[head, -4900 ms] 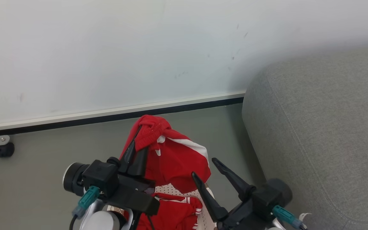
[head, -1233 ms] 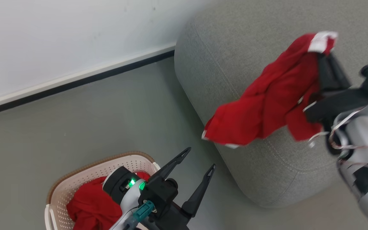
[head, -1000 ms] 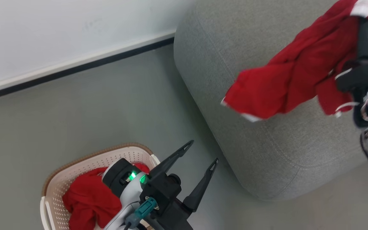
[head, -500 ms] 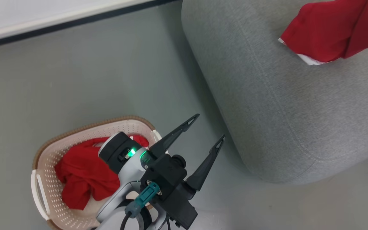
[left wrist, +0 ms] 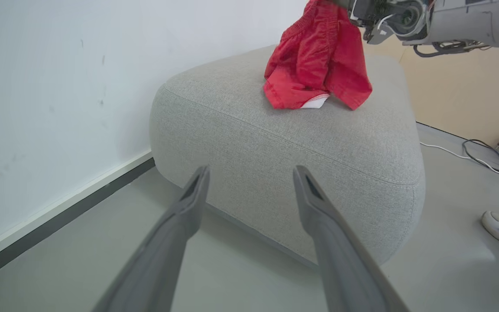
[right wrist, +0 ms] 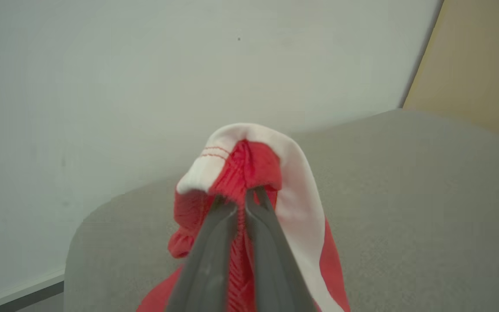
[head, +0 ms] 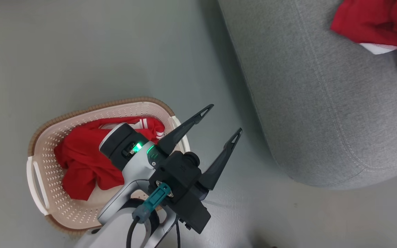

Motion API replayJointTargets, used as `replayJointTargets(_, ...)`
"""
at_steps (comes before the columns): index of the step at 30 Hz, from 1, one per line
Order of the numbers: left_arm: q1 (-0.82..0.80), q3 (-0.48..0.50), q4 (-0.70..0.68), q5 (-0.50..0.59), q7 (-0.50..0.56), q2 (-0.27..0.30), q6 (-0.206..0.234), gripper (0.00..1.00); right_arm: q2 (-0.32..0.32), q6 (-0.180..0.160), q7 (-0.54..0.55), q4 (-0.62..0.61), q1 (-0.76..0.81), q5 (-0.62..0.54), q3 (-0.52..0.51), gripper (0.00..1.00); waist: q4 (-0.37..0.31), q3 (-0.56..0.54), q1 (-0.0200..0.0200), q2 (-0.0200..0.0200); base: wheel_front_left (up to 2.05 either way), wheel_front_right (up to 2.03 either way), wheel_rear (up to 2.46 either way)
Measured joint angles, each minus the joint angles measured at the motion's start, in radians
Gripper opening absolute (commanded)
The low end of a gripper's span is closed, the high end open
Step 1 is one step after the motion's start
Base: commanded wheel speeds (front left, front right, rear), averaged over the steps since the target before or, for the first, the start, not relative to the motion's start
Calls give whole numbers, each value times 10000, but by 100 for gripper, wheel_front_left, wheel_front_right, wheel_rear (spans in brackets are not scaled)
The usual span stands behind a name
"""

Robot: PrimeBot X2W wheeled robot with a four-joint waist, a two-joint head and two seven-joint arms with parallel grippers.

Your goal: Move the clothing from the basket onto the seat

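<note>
Grey seat [right wrist: 427,195] beneath red garment [right wrist: 249,169], tight between right jaws

My left gripper [head: 225,118] hangs with fingers spread wide and empty, while my right gripper [right wrist: 241,197] is pinched tight on the red garment [right wrist: 256,167].

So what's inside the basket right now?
One crumpled red garment lies in the basket, on its perforated floor. The left gripper and wrist cover the basket's right part, so anything beneath them or under the garment is hidden.
</note>
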Motion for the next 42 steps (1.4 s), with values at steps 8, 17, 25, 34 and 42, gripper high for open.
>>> replayJointTargets(8,-172,-21,178,0,-21,13,-79,100,284,199,2,1137,234,102,23,0,77,206,-2,-1,0,0,0)
replayJointTargets(17,-181,6,654,-35,-288,13,-79,100,497,416,2,1522,333,-42,207,100,49,-85,-2,-1,0,0,0)
replayJointTargets(25,-128,59,1089,-211,-711,-150,-67,100,732,596,2,1530,1197,-466,481,100,23,-654,-3,-1,0,0,0)
replayJointTargets(34,199,428,1632,-387,-1183,-272,251,100,1060,635,2,614,2338,-917,706,100,135,-1503,-4,-2,0,0,0)
replayJointTargets(42,833,872,1900,-769,-1605,-378,652,100,1515,558,4,-965,3606,-1469,1058,100,459,-2359,-5,-2,0,0,0)
